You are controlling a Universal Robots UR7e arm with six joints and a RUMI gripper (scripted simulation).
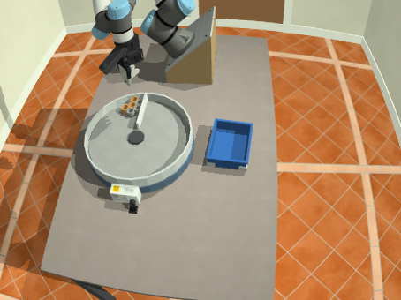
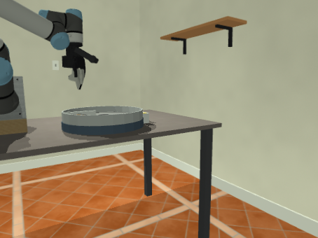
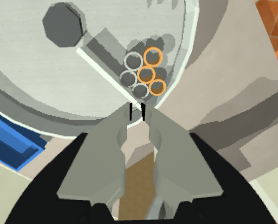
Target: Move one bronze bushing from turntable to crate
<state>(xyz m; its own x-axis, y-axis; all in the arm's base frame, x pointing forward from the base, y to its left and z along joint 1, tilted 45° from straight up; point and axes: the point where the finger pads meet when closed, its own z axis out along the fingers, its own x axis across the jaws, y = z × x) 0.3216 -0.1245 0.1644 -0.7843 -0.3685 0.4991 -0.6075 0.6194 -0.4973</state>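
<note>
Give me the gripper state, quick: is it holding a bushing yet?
Gripper: closed, holding nothing, hanging above the turntable rim. The bronze bushings are on the turntable.

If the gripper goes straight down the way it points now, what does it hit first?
Probably the turntable rim, beside the bushings. The shut gripper hangs high above the edge, and depth is unclear.

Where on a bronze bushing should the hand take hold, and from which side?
Probably from straight above, one finger in the bore and one outside, pinching the wall. The bushings stand upright, bores up, packed against the divider and rim. The bronze bushing nearest the turntable rim looks easiest: its outer side seems free of neighbours. The hand is shut and empty, so it must open first.
</note>
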